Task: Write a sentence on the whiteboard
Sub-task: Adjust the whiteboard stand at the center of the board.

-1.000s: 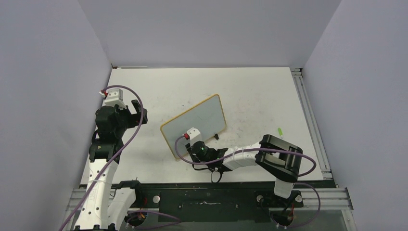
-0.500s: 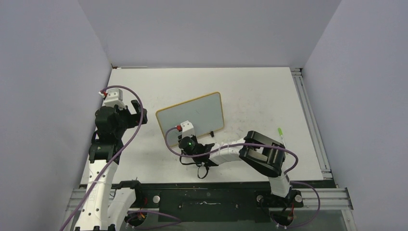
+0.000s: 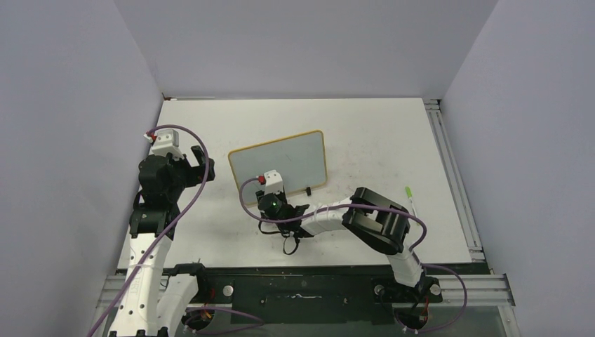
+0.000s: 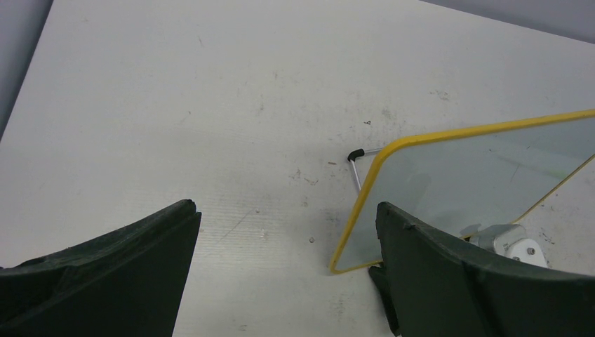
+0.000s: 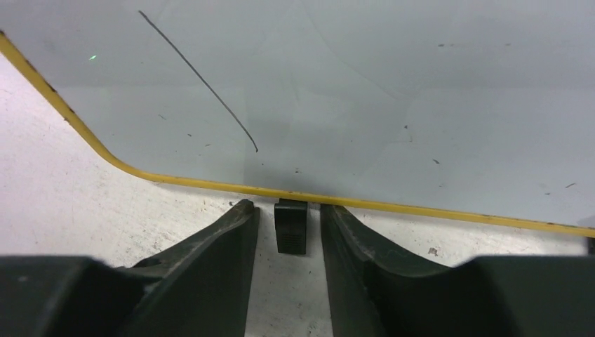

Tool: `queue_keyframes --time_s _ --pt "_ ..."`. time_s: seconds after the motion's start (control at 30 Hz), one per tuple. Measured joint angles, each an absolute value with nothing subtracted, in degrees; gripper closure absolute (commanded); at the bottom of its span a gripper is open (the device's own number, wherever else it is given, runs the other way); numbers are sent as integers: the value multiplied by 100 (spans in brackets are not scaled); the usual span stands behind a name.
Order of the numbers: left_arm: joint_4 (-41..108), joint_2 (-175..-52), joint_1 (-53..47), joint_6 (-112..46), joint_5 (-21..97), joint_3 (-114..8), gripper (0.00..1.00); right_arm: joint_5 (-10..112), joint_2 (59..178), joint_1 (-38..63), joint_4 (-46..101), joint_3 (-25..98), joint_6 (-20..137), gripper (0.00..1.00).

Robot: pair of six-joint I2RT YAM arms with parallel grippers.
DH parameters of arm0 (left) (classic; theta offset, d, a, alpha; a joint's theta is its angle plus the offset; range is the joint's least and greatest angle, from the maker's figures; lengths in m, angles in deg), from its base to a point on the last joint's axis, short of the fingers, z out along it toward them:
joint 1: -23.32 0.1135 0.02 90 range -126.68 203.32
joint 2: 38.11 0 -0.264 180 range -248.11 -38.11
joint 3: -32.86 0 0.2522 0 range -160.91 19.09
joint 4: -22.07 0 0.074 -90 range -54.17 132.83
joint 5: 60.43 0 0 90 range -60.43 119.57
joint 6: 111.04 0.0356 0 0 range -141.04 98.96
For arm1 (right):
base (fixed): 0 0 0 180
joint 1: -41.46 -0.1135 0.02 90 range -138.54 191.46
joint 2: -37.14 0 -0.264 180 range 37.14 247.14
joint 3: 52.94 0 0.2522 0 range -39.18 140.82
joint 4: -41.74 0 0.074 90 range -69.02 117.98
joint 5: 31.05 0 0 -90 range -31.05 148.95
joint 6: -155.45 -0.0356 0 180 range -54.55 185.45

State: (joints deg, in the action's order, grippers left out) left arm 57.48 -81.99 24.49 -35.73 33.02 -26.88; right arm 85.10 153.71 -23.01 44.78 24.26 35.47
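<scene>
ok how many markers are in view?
1. A green-capped marker lies on the table right of the whiteboard, beside the right arm's elbow. More could be hidden under the arms.

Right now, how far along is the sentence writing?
Nothing written: the whiteboard shows only one thin stray line. In hand: the right gripper has its jaws astride the board's black foot, gaps either side. Left: fetch the green marker lying on the table, then write.
</scene>
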Motion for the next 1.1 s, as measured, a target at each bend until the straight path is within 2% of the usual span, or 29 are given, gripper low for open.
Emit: queue_keyframes --time_s 0.17,0.43,0.6,0.83,1.1 --pt "5748 -8192 2449 -3582 3262 -2688 4 8499 15329 -2334 4625 2321 3646 36" --pt "5748 -8194 2449 -3582 3229 -2688 4 8397 14416 -2471 4369 1434 3766 20" --pt "5748 -8194 2449 -3580 3181 -2688 4 8394 13356 -2554 4065 1027 3801 12" --pt "5748 -8249 2430 -3394 3415 -2688 4 8303 11749 -2176 3169 920 3871 13" --pt "5765 -8417 2003 -3154 3439 -2688 4 7555 10715 551 1534 1001 4044 16"
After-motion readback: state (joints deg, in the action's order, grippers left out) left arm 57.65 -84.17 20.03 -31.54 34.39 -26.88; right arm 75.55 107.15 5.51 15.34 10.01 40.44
